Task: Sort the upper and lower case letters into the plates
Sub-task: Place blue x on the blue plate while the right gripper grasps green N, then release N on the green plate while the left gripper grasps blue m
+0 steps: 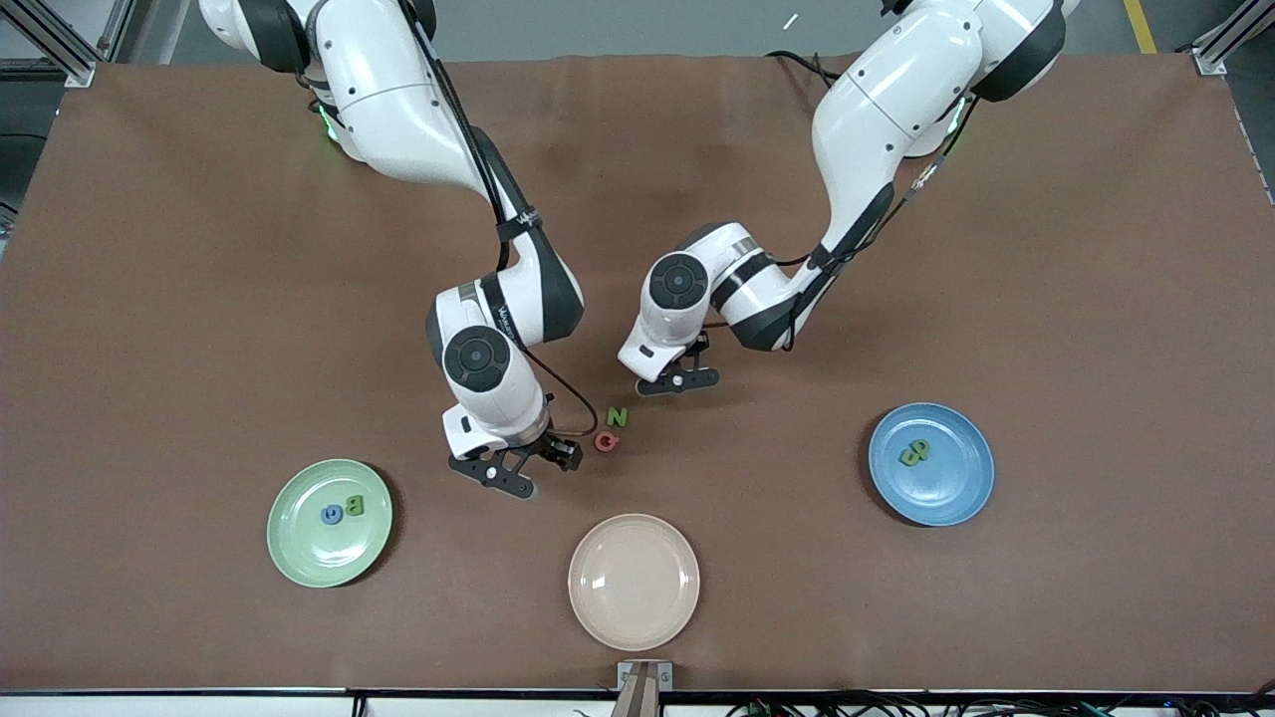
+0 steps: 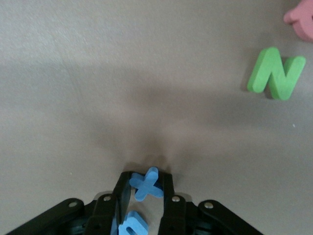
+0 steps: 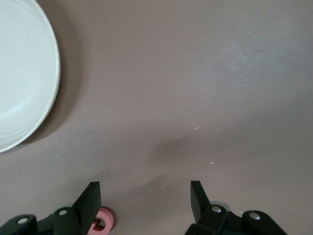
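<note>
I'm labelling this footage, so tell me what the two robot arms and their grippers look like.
Both arms are glossy white with black joint bands and round dark grey caps at the wrists. A thin black cable runs along each arm. The left gripper and right gripper are black, with flat black fingers and silver screws at the knuckles.

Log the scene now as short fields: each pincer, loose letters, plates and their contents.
left pincer: low over the mat, fingers closing around a blue x
right pincer: open, empty, beside the pink letter
loose letters: green N and the pink letter, touching, on the mat
green plate: blue letter, green B
blue plate: two green letters
beige plate: empty
</note>
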{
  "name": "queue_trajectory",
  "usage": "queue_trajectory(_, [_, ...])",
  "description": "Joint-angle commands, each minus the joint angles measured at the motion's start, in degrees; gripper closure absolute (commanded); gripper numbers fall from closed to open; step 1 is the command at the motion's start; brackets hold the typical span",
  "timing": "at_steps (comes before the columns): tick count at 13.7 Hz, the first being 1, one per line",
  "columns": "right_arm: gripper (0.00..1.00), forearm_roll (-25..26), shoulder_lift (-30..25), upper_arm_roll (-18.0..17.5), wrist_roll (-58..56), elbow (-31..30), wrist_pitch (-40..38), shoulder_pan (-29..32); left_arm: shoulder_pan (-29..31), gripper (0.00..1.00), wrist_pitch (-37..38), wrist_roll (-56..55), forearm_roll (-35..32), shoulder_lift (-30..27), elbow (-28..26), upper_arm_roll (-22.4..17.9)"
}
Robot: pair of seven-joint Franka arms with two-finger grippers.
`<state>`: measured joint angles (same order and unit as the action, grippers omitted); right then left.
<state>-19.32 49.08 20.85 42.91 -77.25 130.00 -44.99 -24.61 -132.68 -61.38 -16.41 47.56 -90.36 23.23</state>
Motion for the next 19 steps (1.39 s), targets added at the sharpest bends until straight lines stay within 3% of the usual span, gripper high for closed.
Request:
queue_trajectory(1, [0.17,-1.07,0.05,-0.89,1.65,-0.62,1.57,-0.1,1.13,0.99,1.1,-0.85,-1.17,-3.86,0.01,-4.13])
queue_trajectory(3, [0.17,-1.07,0.23,-0.98,1.92,-0.62,1.66,-0.28,3.85,0.99,1.37,-0.23,-1.25,-5.9,0.53,-6.26])
queue_trajectory(6, [0.17,-0.98,0.93,-1.51,1.83,-0.79,3.93,-1.76,11.31,0.99,1.72,4.49,-4.93,-6.95,0.8,-6.26])
queue_trajectory(11, [0.18,-0.89,2.33,-1.6,1.74,-2.46,5.78,-7.74,23.7,0.99,9.17,20.3,-5.39,-8.8,0.71,-6.18])
queue_trajectory(13, [0.18,-1.07,3.56,-1.6,1.92,-3.34,7.71,-9.5,28.1,0.98,10.24,26.89,-5.3,-8.98,0.63,-6.09])
queue_trajectory(14, [0.19,-1.15,4.18,-1.69,2.0,-3.34,8.33,-9.68,29.08,0.92,10.25,28.75,-5.3,-8.63,0.54,-6.09])
queue_trajectory(15, [0.2,-1.16,4.44,-1.6,1.92,-3.34,8.42,-9.77,30.31,0.8,10.25,29.9,-5.3,-8.45,0.62,-6.09])
queue_trajectory(16, [0.23,-1.16,4.45,-1.69,1.92,-3.34,8.34,-9.68,31.28,0.59,10.25,31.31,-5.38,-8.36,0.54,-6.26])
queue_trajectory(17, [0.32,-1.07,4.45,-1.69,1.92,-3.25,8.25,-9.68,32.68,0.39,10.25,34.28,-5.47,-8.36,0.28,-6.26])
queue_trajectory(18, [0.45,-1.07,4.45,-1.69,1.92,-3.17,8.16,-9.68,34.26,0.12,10.25,35.87,-5.47,-8.36,0.27,-6.26])
queue_trajectory(19, [0.59,-1.07,4.45,-1.6,1.74,-3.17,8.16,-9.68,34.53,0.0,10.33,36.15,-5.39,-8.62,0.27,-6.09])
